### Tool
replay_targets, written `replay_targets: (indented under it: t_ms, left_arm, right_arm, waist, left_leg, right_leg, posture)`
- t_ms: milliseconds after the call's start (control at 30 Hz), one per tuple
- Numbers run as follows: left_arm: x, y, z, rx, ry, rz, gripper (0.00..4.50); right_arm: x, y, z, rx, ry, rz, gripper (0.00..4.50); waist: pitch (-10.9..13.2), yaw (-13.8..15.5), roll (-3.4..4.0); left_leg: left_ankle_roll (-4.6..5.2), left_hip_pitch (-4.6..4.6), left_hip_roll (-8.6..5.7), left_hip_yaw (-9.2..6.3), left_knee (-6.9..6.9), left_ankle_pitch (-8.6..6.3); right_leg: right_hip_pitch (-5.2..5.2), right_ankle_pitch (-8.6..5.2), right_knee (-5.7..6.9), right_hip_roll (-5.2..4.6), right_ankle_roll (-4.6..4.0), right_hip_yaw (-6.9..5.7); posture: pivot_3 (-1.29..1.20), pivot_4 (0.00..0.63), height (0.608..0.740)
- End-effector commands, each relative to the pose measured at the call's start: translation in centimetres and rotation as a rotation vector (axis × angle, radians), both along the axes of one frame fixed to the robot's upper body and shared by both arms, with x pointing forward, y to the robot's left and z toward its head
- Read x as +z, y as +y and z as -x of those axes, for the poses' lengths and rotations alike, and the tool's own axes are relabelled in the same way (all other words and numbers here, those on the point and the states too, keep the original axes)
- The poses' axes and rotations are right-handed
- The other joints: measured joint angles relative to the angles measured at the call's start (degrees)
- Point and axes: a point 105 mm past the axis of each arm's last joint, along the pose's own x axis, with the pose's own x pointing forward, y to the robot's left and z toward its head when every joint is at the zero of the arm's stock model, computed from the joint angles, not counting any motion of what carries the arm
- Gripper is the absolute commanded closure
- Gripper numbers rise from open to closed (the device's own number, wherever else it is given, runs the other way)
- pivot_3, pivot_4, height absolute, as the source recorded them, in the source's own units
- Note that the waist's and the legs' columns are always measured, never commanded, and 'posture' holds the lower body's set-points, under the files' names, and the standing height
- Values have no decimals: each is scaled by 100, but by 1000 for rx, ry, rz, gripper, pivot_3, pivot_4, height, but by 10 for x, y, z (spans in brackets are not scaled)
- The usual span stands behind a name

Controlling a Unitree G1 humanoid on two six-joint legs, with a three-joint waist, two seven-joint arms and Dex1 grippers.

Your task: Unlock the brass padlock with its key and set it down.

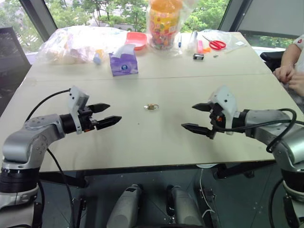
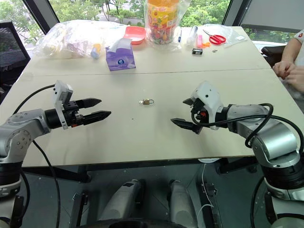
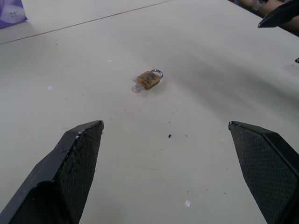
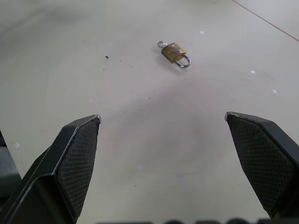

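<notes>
Padlock of golden brass (image 1: pixel 151 107), tiny, with a thin silver shackle, lies on its side on the pale beige table (image 1: pixel 142 137), midway between the two grippers and well apart from both. A small silvery key (image 3: pixel 137 87) sits at its base end, touching it. The left gripper (image 1: pixel 105 115) and right gripper (image 1: pixel 195 117) hover above the table, black fingers spread wide, holding nothing. At the far edge, a clear plastic bag (image 1: pixel 80 43) holds pale packets, and an orange-lidded clear jar (image 1: pixel 165 23) holds colourful sweets beside a purple tissue pack (image 1: pixel 123 60).
</notes>
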Motion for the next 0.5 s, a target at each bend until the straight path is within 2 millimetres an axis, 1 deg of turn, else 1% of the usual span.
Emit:
replay_targets:
  t_ms: [33,367,500]
  left_arm:
    - [13,1,5,-2,-41,16,14]
    - [12,3,5,-2,-39,20,14]
    - [11,4,1,13,-49,3,14]
  right_arm:
    - [11,3,-1,15,-59,-3,0]
    - [10,3,-3,12,-63,0,0]
    - [12,3,-5,4,-66,-1,0]
  waist:
    - [0,-1,0]
    - [0,0,0]
    - [0,2,0]
  left_leg:
    - [1,0,0,0,0,1]
    - [2,2,0,0,2,1]
    - [3,2,0,0,3,2]
  right_leg:
    - [0,0,0,0,0,0]
    - [2,0,2,1,-1,0]
    - [2,0,2,1,-1,0]
  posture:
    - [0,150,740]
    - [0,150,740]
    - [0,150,740]
